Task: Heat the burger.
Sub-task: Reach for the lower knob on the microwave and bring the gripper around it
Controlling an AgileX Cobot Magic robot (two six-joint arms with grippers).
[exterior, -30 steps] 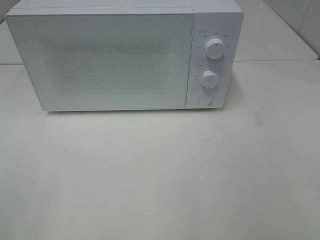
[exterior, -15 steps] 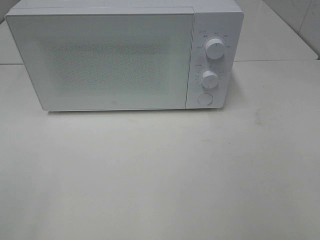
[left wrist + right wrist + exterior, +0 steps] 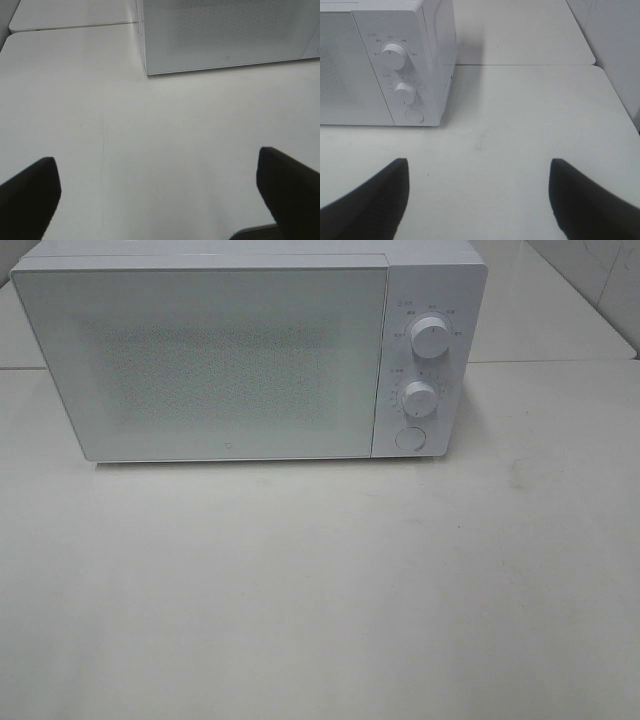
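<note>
Four spread fingers face closed microwave.

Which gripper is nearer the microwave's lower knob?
Right. The right gripper sits in front of the lower knob, jaws open. The left gripper faces the door's far corner, away from the knob.

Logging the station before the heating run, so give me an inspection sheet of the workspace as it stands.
Surface: plain white table, one faint smudge right of middle.
Job's things: burger nothing seen; boxy white microwave, door shut, two round dials and a button.
Clutter: nothing seen.
Grippers: left gripper and right gripper, jaws open, holding nothing.
Cables: nothing seen.
Surroundings: second white table behind; tiled wall far right.
</note>
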